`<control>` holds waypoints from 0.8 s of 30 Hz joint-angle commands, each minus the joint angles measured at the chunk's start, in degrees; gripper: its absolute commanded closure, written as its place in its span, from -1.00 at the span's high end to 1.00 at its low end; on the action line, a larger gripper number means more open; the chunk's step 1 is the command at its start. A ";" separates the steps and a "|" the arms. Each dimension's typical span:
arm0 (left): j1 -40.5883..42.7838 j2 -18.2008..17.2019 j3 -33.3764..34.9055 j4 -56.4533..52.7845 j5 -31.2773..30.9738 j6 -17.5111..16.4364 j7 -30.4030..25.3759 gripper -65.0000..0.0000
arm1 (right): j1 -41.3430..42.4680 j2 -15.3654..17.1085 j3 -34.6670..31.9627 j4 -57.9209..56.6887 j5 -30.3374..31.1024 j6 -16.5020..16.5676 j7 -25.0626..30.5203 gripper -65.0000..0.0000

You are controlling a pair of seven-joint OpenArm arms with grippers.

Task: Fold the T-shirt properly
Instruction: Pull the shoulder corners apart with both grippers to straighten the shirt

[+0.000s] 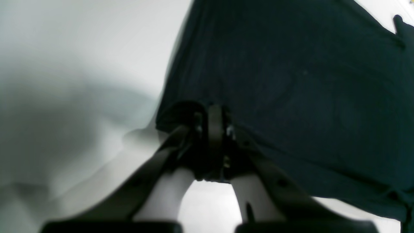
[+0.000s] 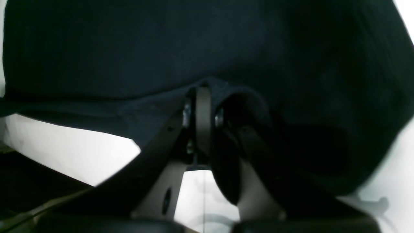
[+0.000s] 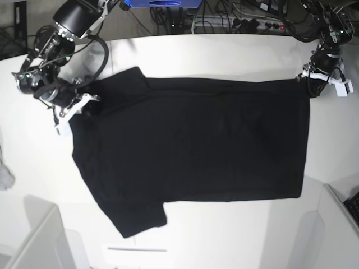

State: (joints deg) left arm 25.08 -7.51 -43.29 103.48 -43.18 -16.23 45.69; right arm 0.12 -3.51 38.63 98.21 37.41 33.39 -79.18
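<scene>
I see the T-shirt point(image 3: 190, 151) stretched across the middle of the white bench point(image 3: 224, 56), its upper edge lifted well off it by both grippers, plain black side up, collar end toward the left of the base frame and hem along the right.

Surroundings: a small grey-white cloth scrap point(image 3: 4, 176) lies at the far left edge, well apart from the shirt. Cables and a power strip point(image 3: 255, 23) run along the top edge behind the bench. Pale raised panels point(image 3: 36, 241) sit at the lower left and lower right corners. A thin light strip point(image 3: 136, 249) lies on the bench just below the lower sleeve. Nothing rests on the shirt itself.

Grippers: the right gripper point(image 3: 78, 106), upper left of the base frame, is pressed together on the shirt's edge by the upper sleeve. The left gripper point(image 3: 307, 84), upper right, is pinching the hem corner.

View differences: the right wrist camera shows the right gripper point(image 2: 202, 97) with a fold of black cloth bunched around its tips, and cloth fills the upper part and middle of the frame. The left wrist camera shows the left gripper point(image 1: 215, 116) clamped on the cloth edge, with bare bench and a soft shadow on the left half. Both wrist views are blurred. Only the base view gives the shirt's full outline.
</scene>
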 commanded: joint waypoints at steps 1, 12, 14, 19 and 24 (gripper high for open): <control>0.11 -0.71 -0.18 0.65 -0.65 0.89 -1.25 -1.00 | 1.24 0.56 0.01 0.47 1.14 -0.90 0.80 -1.00; -2.36 -0.80 -0.10 -0.84 -0.65 2.29 -1.25 -1.00 | 5.55 1.88 -4.48 -6.30 1.23 -4.33 4.67 -1.00; -3.41 -0.89 -0.10 -0.84 -0.65 3.17 -1.25 -1.00 | 5.81 2.15 -5.88 -7.71 1.23 -4.33 6.17 -1.00; -4.55 -2.21 1.05 -0.84 -0.65 6.51 -1.25 -1.00 | 7.31 2.15 -6.59 -11.14 1.23 -4.33 7.22 -1.00; -6.49 -3.53 3.60 -2.60 -0.65 8.27 -1.25 -1.00 | 8.98 2.15 -6.94 -12.37 1.23 -4.33 7.40 -1.00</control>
State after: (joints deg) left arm 18.52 -10.24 -39.40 100.14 -43.40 -8.08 45.52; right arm 7.77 -1.89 31.86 84.99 37.23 28.93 -72.88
